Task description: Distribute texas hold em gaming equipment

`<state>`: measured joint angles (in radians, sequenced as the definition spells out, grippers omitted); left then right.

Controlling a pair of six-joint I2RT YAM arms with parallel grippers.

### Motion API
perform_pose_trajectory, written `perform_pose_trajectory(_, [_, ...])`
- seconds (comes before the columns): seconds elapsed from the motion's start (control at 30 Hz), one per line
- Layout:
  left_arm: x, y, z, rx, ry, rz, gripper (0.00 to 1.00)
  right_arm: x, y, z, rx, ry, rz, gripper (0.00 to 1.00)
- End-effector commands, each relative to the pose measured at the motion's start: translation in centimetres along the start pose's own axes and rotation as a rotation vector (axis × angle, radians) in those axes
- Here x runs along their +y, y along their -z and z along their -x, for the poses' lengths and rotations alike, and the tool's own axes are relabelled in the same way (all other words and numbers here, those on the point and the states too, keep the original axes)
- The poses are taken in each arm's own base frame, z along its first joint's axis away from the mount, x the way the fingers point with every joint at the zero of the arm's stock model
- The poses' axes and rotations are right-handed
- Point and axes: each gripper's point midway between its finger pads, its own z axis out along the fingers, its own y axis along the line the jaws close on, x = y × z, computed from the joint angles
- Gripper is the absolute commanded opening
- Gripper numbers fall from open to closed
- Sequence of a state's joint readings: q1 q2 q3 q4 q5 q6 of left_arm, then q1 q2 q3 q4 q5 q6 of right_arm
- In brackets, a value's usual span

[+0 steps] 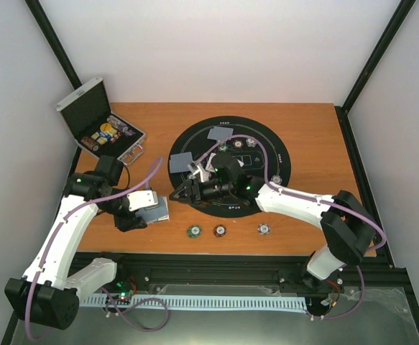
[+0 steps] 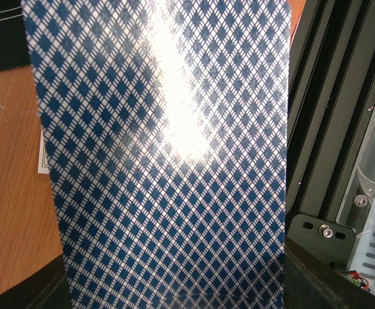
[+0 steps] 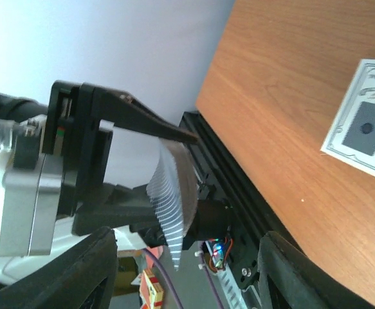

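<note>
Right wrist view shows the left gripper clamped on a pack of cards. The pack is seen nearly edge-on and bows outward between the two black jaws. The right gripper hangs just beside it with its fingers wide apart and nothing between them.

From above, the held pack sits over the bare wood of the table, just left of the round black mat and near the front edge. Two dealt cards lie flat, face down, on the far left part of the mat. Three chips lie in a row on the wood in front of the mat. The open metal case stands at the far left corner.

In the left wrist view the blue checked back fills the picture. The pack's long axis runs crosswise to the fingers, out from between their tips and toward the right arm. Its back faces that camera, and the side edges appear to be pressed between the jaws, which would explain the bow.

The cards are likely light, thin, springy and slick, so the top one should slide off easily, though several could slip out together. The free far end looks like the best place to pinch, face to back, with only a light squeeze. The pack holds many cards.
</note>
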<state>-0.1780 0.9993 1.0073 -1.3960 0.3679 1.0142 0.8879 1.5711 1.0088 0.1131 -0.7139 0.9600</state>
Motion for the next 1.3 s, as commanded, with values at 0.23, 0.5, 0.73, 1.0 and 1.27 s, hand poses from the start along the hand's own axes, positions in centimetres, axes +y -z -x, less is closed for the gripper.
perform_pose_trajectory(0.23, [0.0, 0.9, 0.6, -0.025, -0.005, 0.018, 0.01, 2.7, -4.7, -2.9, 0.105, 0.038, 0.109, 0.58])
perform_pose_trajectory(0.5, [0.0, 0.8, 0.5, -0.018, -0.006, 0.018, 0.01, 2.2, -5.7, -3.0, 0.112, 0.019, 0.1, 0.23])
perform_pose_trajectory(0.73, [0.0, 0.8, 0.6, -0.022, -0.007, 0.015, 0.01, 1.8, -4.6, -2.8, 0.094, 0.019, 0.074, 0.03])
perform_pose_trajectory(1.0, [0.1, 0.7, 0.3, -0.01, -0.005, 0.017, 0.01, 0.8, -1.8, -1.3, 0.047, 0.031, 0.032, 0.03])
perform_pose_trajectory(1.27, [0.1, 0.7, 0.3, -0.009, -0.003, 0.018, 0.01, -1.1, 1.9, 0.5, 0.007, 0.039, -0.05, 0.03])
